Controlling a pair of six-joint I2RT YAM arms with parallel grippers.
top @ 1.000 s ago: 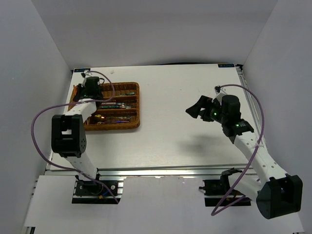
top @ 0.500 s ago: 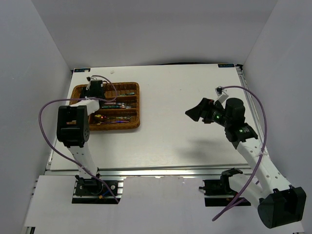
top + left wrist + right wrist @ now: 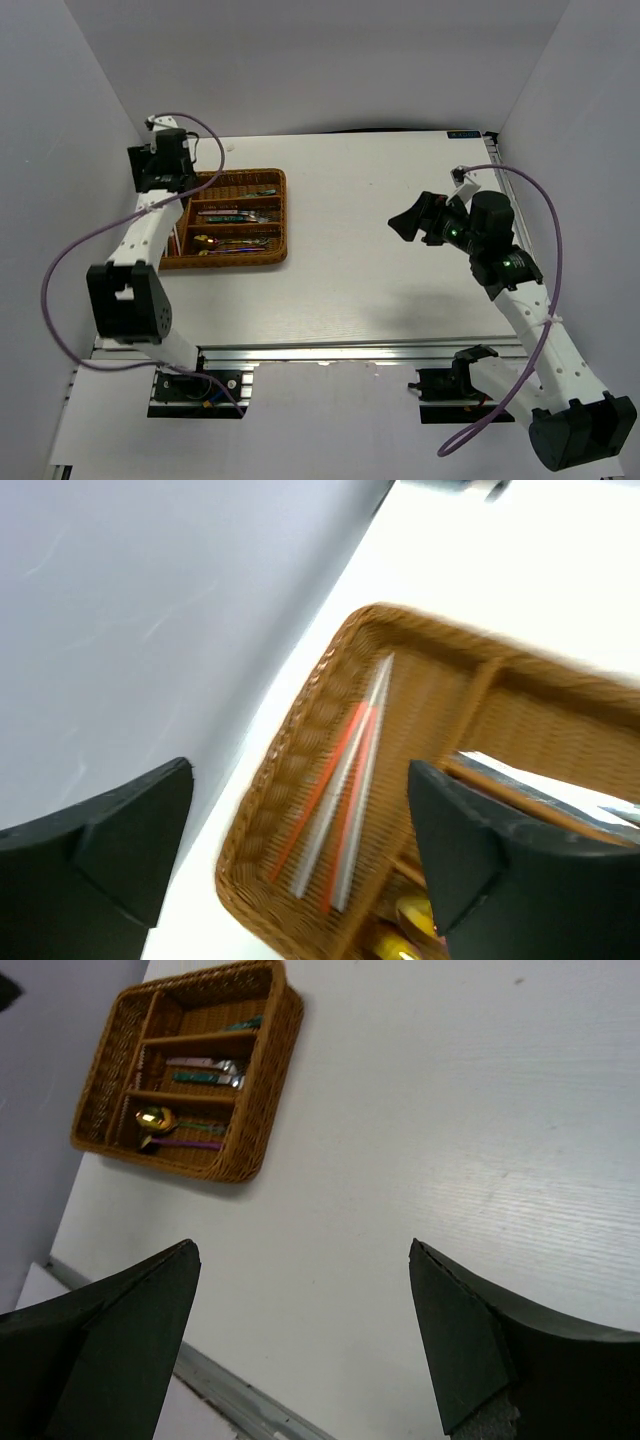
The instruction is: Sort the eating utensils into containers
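Observation:
The brown wicker tray (image 3: 283,215) lies at the table's back left. My left gripper (image 3: 166,182) hovers open over its left end, nothing between the fingers. In the left wrist view, my left gripper (image 3: 300,770) looks down on red-orange chopsticks (image 3: 345,780) and thin white sticks (image 3: 372,750) lying together in the narrow crosswise section of the tray (image 3: 300,725). A gold spoon (image 3: 415,915) shows in a long section. My right gripper (image 3: 410,222) hangs open over bare table at the right. From my right gripper (image 3: 303,1245), the tray (image 3: 268,1090) shows a gold spoon (image 3: 153,1117) and more cutlery (image 3: 205,1070).
White walls close in on the table at left, back and right; the left wall (image 3: 120,610) stands right beside the tray. An aluminium rail (image 3: 330,352) runs along the near edge of the table.
My left gripper went from shut to wide open and pulled up and back toward the rear left corner. The right arm drifted slightly to the right.

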